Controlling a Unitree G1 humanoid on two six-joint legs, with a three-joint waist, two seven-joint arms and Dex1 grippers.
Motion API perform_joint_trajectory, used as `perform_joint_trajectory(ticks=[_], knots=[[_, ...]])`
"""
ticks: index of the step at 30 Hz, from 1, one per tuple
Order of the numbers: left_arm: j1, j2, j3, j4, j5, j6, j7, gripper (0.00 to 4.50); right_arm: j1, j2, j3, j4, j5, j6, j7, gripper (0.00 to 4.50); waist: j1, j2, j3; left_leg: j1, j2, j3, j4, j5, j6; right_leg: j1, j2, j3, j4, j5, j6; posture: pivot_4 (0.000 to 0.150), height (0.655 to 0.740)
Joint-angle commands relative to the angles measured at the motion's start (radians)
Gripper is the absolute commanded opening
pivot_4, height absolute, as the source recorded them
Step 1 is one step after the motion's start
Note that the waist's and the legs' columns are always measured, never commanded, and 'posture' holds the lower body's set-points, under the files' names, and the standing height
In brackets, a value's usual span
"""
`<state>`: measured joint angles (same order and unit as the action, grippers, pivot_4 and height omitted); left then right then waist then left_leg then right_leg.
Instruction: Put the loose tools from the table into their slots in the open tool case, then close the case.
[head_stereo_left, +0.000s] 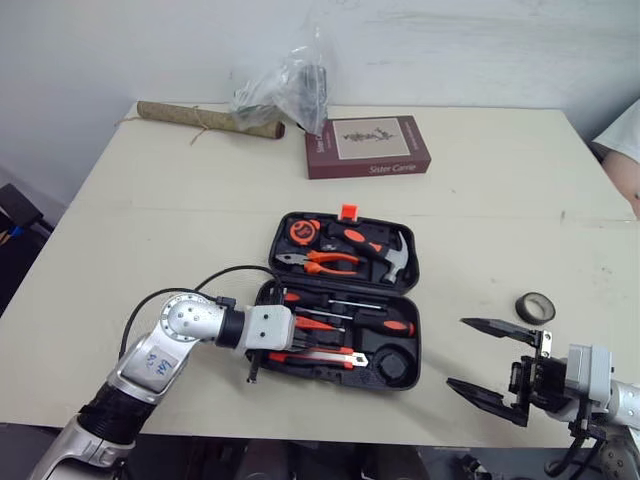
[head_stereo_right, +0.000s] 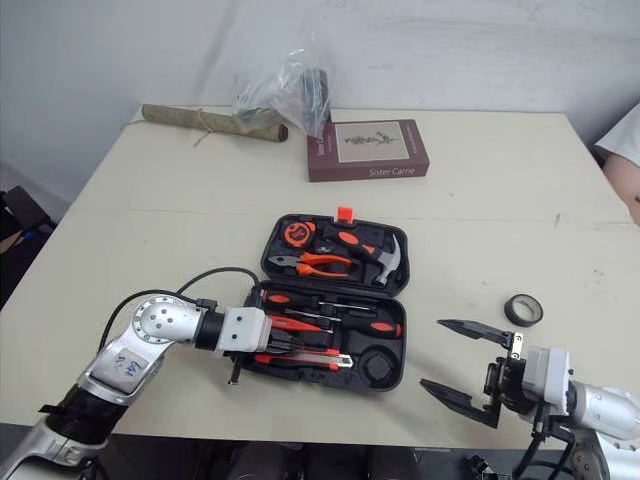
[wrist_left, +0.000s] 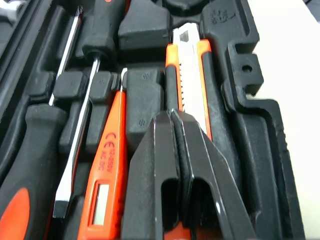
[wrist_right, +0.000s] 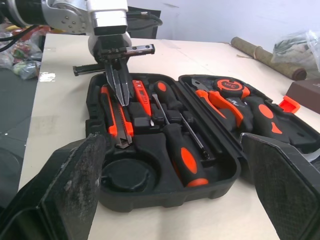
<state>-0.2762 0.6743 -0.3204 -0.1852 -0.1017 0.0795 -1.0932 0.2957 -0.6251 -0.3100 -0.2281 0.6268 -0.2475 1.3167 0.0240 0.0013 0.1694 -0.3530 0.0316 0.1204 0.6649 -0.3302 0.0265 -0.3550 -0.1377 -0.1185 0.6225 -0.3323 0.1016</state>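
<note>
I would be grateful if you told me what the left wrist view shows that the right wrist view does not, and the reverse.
Left wrist view alone: the display window and printed lettering on the orange tester, and the flat screwdriver tip. Right wrist view alone: the pliers, tape measure, empty round recess and the open right gripper. Both: the left gripper, fingers together, over the utility knife in the tool case.

Makeshift lab room: white wall (head_stereo_left: 450, 50), cream table (head_stereo_left: 500, 190), book (head_stereo_left: 367, 146), plastic bag (head_stereo_left: 285, 90)
</note>
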Motion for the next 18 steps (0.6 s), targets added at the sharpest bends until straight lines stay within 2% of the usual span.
perform_joint_trajectory(ticks=[1,5,9,10,12,14,18], knots=[[0.062,0.008,-0.092,0.095,0.095,0.042,0.002,0.01,-0.009,-0.001,-0.003,-0.045,0.004,0.016,-0.039,4.50,0.000,0.003,-0.006,0.001,0.000,0.000,0.000,-0.001,0.000,0.001,0.000,0.000,0.000,0.000,0.000,0.150,0.7400],[0.057,-0.050,-0.010,0.064,-0.014,-0.025,0.027,0.01,-0.005,0.001,-0.035,-0.053,0.001,0.028,-0.095,4.50,0.004,0.009,-0.009,0.001,-0.001,0.000,0.000,-0.002,0.000,0.001,-0.003,0.000,-0.001,0.000,0.000,0.150,0.7400],[0.090,-0.065,0.175,0.019,-0.227,-0.071,-0.006,0.01,0.056,-0.013,-0.179,-0.009,0.002,0.011,-0.147,4.50,0.002,0.005,-0.005,-0.003,-0.002,0.000,0.000,-0.002,0.001,-0.002,-0.004,-0.001,-0.001,0.000,0.000,0.150,0.7400],[0.099,-0.063,0.216,0.014,-0.261,-0.054,0.004,0.41,0.074,-0.014,-0.211,0.009,0.000,0.002,-0.149,4.50,0.002,0.003,-0.004,-0.004,-0.001,0.000,0.000,-0.002,0.001,-0.004,-0.004,-0.001,-0.001,0.000,0.000,0.150,0.7400],[0.124,-0.045,0.327,0.019,-0.330,-0.019,0.033,0.83,0.123,-0.007,-0.298,0.072,-0.010,-0.034,-0.151,4.50,0.001,0.001,-0.001,-0.004,-0.001,0.000,0.000,-0.001,0.000,-0.004,-0.004,-0.002,-0.001,0.000,0.000,0.150,0.7400],[0.158,-0.021,0.420,0.045,-0.355,-0.011,0.051,1.77,0.159,0.009,-0.369,0.126,-0.017,-0.060,-0.175,4.50,-0.001,0.000,-0.001,-0.004,-0.001,0.000,0.000,-0.001,0.000,-0.003,-0.003,-0.002,-0.001,0.000,0.000,0.150,0.7400],[0.247,0.029,0.626,0.237,-0.327,-0.103,0.104,3.68,0.233,0.035,-0.506,0.280,-0.053,-0.129,-0.236,4.50,-0.012,0.001,0.000,-0.002,-0.001,0.001,-0.002,-0.002,0.001,-0.003,-0.004,-0.001,-0.001,0.000,0.000,0.150,0.7400]])
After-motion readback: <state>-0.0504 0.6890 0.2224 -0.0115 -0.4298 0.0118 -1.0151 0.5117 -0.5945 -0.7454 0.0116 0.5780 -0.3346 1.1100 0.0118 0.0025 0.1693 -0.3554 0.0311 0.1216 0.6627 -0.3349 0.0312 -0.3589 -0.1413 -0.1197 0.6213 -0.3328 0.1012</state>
